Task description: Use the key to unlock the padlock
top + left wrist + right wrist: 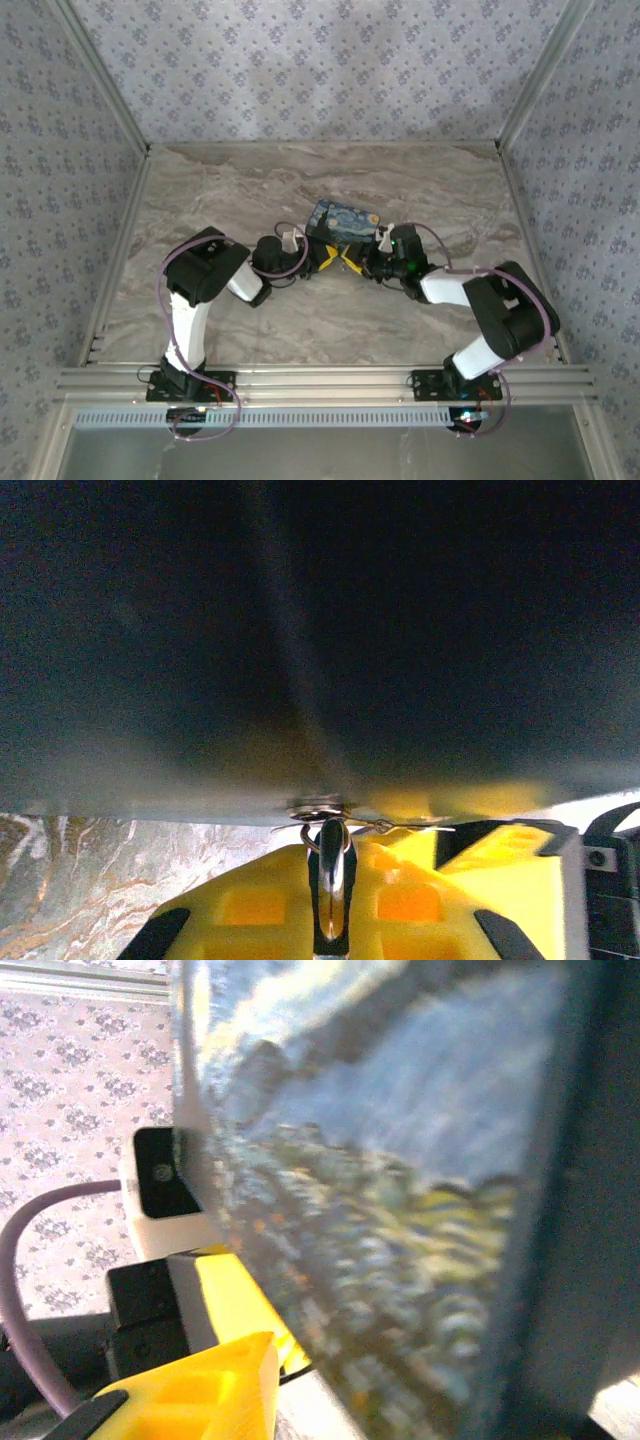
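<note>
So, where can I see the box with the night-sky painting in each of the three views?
Top external: the box lies mid-picture, just beyond the yellow fingers.
Left wrist: the box, probably, as a dark blurred wall across the top, above the key.
Right wrist: the box, very close, its painted face from the middle to the right.
Shared landmark: the yellow fingers, low in both wrist views.

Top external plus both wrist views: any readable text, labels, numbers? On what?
None readable.
Box: painted swirl print, no lettering legible; blurred in the right wrist view.
Key: bare metal, no stamp visible.
</note>
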`<state>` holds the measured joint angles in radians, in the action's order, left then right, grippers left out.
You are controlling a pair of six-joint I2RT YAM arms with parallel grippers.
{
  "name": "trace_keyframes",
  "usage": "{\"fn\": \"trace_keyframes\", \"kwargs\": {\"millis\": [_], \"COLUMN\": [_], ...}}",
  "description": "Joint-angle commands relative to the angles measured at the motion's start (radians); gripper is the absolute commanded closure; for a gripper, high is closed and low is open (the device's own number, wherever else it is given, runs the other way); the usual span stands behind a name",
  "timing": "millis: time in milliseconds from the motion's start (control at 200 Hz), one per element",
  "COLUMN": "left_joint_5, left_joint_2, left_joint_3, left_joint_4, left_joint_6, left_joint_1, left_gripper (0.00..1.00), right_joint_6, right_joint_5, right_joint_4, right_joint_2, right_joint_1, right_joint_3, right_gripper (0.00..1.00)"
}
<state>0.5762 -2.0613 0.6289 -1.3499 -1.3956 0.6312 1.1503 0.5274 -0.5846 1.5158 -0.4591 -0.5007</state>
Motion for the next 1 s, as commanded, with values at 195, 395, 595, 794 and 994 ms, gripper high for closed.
{"fn": "trace_keyframes", "kwargs": {"millis": [195, 395, 595, 794, 994], "left_joint_5": [0.018, 0.016, 0.024, 0.034, 0.04], "left_joint_2": [0.031, 0.03, 0.029, 0.036, 0.04], "left_joint_3": [0.016, 0.016, 0.029, 0.032, 0.029], "left_joint_4": [-0.021, -0.01, -0.011, -0.006, -0.02], "left_joint_6": [0.033, 0.035, 0.02, 0.015, 0.005], "left_joint_1": [0.008, 0.011, 0.015, 0.015, 0.015], "left_gripper": [1.0, 1.0, 1.0, 1.0, 1.0], "right_joint_6": [-0.388, -0.608, -0.728, -0.796, -0.841], "right_joint_5": [-0.116, -0.271, -0.405, -0.486, -0.575], "right_joint_4": [0.589, 0.809, 0.876, 0.876, 0.879], "right_joint_2": [-0.153, -0.17, -0.11, -0.04, 0.022], "right_joint_1": [-0.039, -0.106, -0.177, -0.224, -0.27], "right_joint_3": [-0.135, -0.252, -0.34, -0.394, -0.451], "right_gripper": [0.69, 0.71, 0.68, 0.63, 0.6]}}
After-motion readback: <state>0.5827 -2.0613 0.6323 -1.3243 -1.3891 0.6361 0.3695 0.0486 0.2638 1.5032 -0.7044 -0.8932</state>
